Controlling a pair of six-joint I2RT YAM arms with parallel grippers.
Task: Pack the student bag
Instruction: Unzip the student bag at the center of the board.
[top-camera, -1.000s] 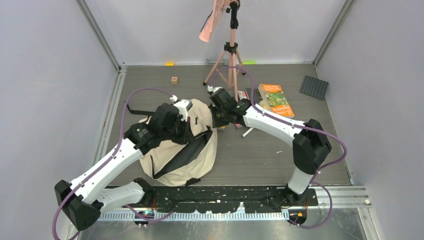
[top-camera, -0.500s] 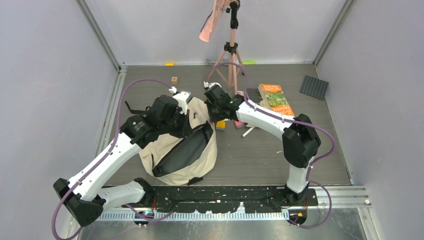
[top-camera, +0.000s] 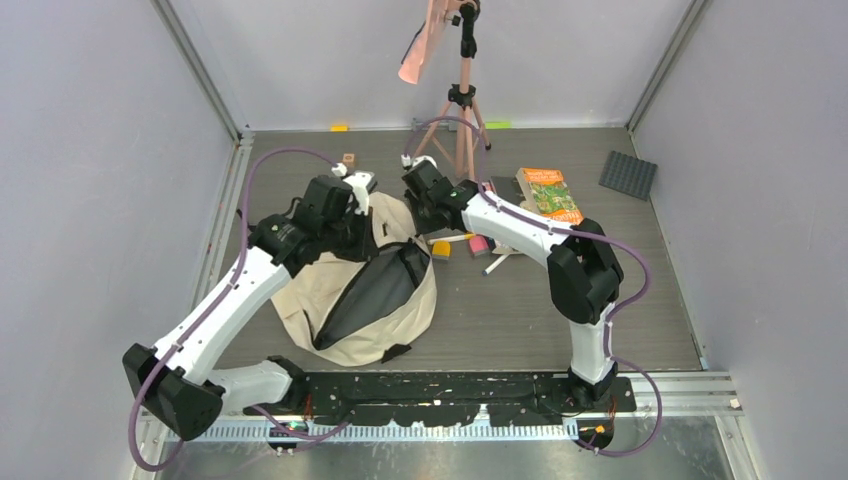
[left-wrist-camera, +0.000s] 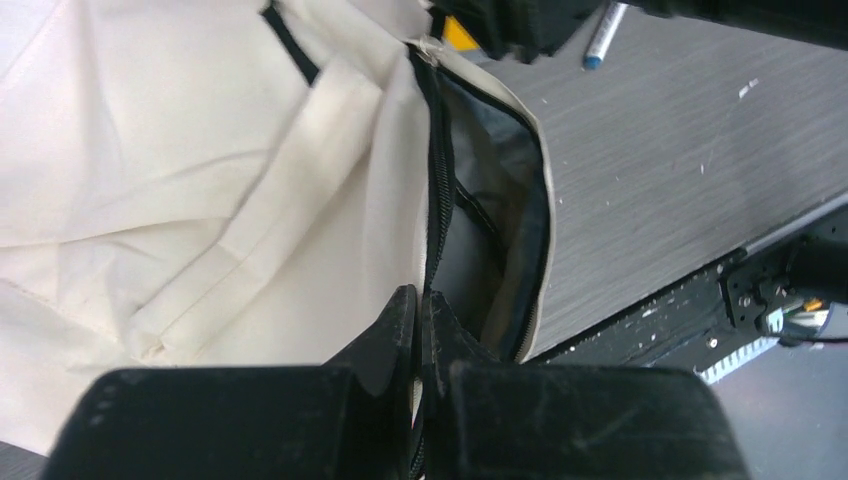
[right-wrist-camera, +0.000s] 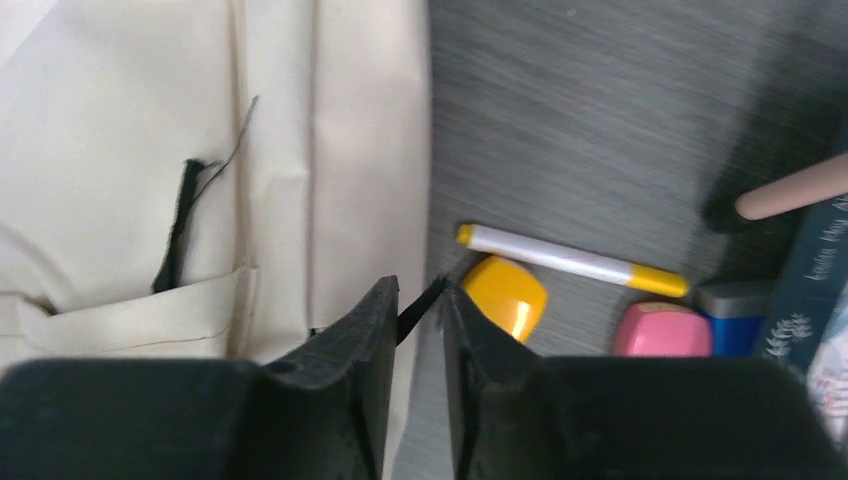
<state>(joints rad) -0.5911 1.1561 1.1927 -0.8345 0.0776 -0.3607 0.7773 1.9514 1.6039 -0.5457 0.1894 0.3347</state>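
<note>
Seen from above, the student bag (top-camera: 300, 300), a large cream canvas backpack, lay slumped on the grey table (top-camera: 520, 310) in front of the left arm; its zipped mouth gaped towards the near edge, showing dark lining. Both arms reached to the bag's far end; the left gripper (left-wrist-camera: 418, 320) had its jaws pressed together on the black zip edge of the mouth, which ran in between them. The right gripper (right-wrist-camera: 420, 288) hovered at the bag's right-hand border with its jaws a narrow gap apart; a thin black tab (right-wrist-camera: 415, 312) slanted across that gap, and whether they gripped it could not be told. Just beside the bag on the table lay a white marker (right-wrist-camera: 570, 262) with yellow ends, a yellow block (right-wrist-camera: 505, 297) and a pink block (right-wrist-camera: 660, 332); farther right lay an orange book (top-camera: 550, 195); a pink tripod (top-camera: 462, 120) stood behind the grippers.
</note>
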